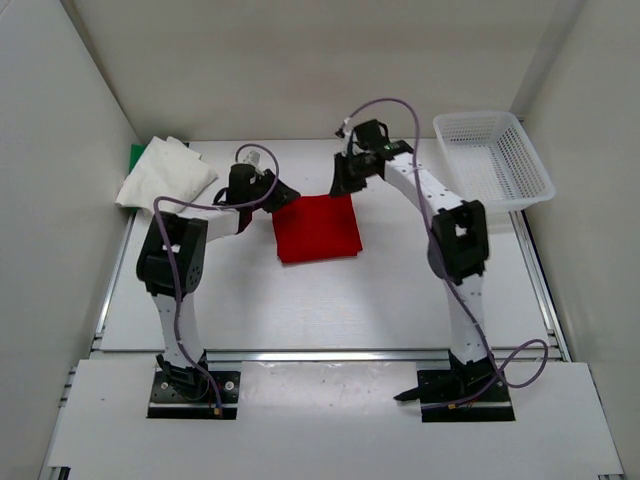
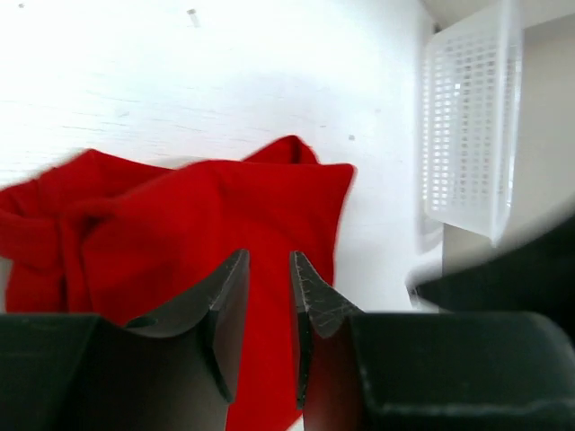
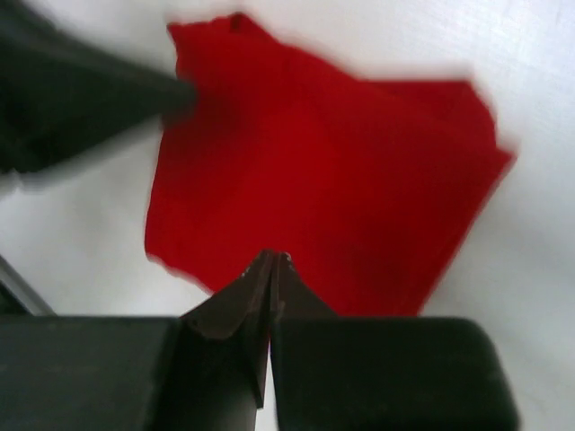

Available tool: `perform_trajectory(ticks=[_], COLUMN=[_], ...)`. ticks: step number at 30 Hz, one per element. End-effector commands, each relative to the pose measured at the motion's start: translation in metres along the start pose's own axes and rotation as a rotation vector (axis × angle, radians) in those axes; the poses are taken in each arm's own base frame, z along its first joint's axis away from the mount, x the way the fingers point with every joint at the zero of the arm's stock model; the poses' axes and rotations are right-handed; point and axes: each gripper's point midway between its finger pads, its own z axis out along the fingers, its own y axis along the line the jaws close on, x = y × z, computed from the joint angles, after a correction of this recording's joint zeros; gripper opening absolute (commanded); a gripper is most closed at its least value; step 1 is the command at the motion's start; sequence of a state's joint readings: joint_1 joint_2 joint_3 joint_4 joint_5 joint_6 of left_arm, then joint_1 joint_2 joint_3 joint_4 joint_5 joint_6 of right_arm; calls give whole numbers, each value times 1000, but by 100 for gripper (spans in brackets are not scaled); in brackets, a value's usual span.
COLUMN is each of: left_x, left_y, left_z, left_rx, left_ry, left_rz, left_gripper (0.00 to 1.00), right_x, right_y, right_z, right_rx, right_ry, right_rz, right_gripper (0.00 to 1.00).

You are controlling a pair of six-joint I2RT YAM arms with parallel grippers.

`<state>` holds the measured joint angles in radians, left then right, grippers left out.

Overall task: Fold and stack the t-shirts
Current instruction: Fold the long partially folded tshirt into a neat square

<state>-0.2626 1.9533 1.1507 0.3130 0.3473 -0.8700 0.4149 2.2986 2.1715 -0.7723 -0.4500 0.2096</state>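
A folded red t-shirt point(image 1: 316, 228) lies flat in the middle of the table. My left gripper point(image 1: 287, 194) hovers at its back left corner. In the left wrist view its jaws point(image 2: 268, 260) stand slightly apart over the red cloth point(image 2: 180, 233), gripping nothing. My right gripper point(image 1: 345, 186) is at the shirt's back right corner. Its jaws point(image 3: 272, 260) are shut and empty, just above the red shirt point(image 3: 332, 180). At the back left, the off-white t-shirt point(image 1: 165, 173) lies folded on the green t-shirt point(image 1: 137, 155), of which only an edge shows.
A white mesh basket point(image 1: 493, 160) stands at the back right and also shows in the left wrist view point(image 2: 467, 135). White walls close in the table on three sides. The left gripper's dark fingers point(image 3: 90, 99) reach into the right wrist view.
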Motion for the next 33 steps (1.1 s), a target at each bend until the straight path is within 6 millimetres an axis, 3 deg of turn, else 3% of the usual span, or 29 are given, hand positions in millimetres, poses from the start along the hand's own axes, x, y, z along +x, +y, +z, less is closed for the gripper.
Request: perform_trajectory(ticks=[1, 2, 3, 5, 6, 10, 11, 12, 15, 18, 20, 22, 23, 26, 27, 29, 30, 32, 33], left_x=[-8, -11, -11, -14, -16, -15, -18, -16, -14, -24, -36, -57, -62, -71, -72, -47, -41, -19, -11], left_y=[15, 23, 30, 45, 46, 58, 64, 69, 85, 78, 69, 56, 49, 51, 57, 66, 76, 75, 80], left_z=[10, 12, 12, 12, 11, 10, 10, 11, 12, 5, -4, -25, -32, -61, -63, -67, -69, -70, -71], left_rx=[-33, -44, -60, -69, -60, -78, -81, -86, -107, -56, -23, -7, -2, -96, -135, -249, -294, -302, -307], left_ry=[27, 24, 24, 13, 12, 7, 5, 14, 44, 30, 0, -68, -91, -149, -156, -93, -82, -48, -36], left_rz=[-18, -27, -42, -76, -92, -108, -116, -125, -158, -160, -147, -119, -99, -28, 24, 115, 161, 208, 194], left_gripper=[35, 34, 34, 33, 33, 34, 34, 34, 35, 39, 41, 43, 45, 55, 57, 70, 84, 98, 99], right_x=[29, 27, 50, 56, 73, 86, 96, 93, 117, 132, 137, 127, 126, 112, 111, 104, 109, 111, 110], right_y=[-5, -1, -8, -11, -9, -14, -21, -24, -43, -53, -48, -42, -38, -19, -20, -7, -5, 3, 5], right_z=[-31, -46, -39, -43, -36, -11, -3, 0, 15, 18, 14, 5, 1, -16, -19, -31, -33, -41, -44], right_rx=[4, -17, -65, -143, -179, -261, -253, -256, -219, -183, -194, -216, -227, -262, -256, -270, -275, -295, -299], right_ry=[-74, -123, -119, -189, -146, -113, -96, -117, -89, -75, -77, -117, -123, -180, -190, -233, -230, -253, -262], right_rz=[28, 28, 66, 80, 119, 162, 211, 218, 289, 308, 306, 286, 290, 247, 249, 221, 222, 216, 214], right_gripper=[0, 0, 0, 0, 0, 0, 0, 0, 0, 0, 0, 1, 3, 27, 31, 41, 42, 43, 43])
